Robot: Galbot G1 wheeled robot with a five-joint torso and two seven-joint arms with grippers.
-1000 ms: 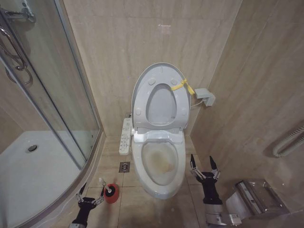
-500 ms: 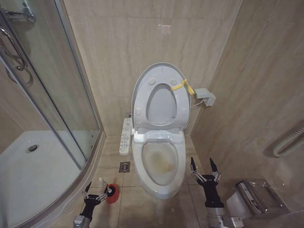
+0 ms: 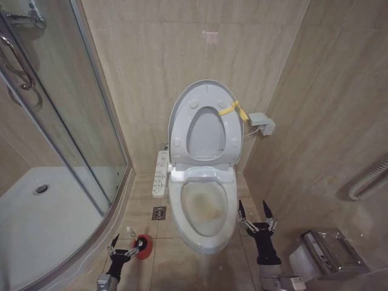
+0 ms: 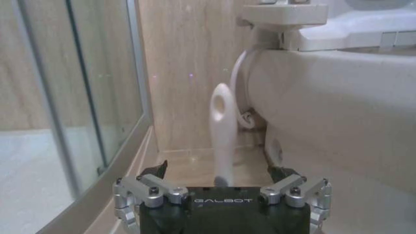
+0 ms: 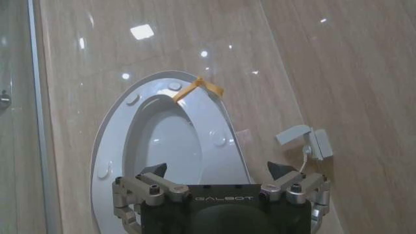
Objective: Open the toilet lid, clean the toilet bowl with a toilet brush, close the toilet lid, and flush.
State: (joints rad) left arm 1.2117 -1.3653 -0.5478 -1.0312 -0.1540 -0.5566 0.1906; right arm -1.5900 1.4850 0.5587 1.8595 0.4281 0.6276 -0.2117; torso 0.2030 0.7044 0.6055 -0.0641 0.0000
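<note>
Toilet brush upright in red holder, framed by left gripper fingers spread for grasping; right gripper released.

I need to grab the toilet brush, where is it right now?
In the head view the toilet brush stands in its red holder on the floor left of the toilet bowl, just ahead of the open left gripper.

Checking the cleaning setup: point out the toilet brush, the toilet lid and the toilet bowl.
toilet brush [image 4: 221,131]: left wrist view, on its white handle.
toilet lid [image 3: 182,112]: head view, on the raised lid's inner face.
toilet bowl [image 3: 203,206]: head view, on the stained inside.
</note>
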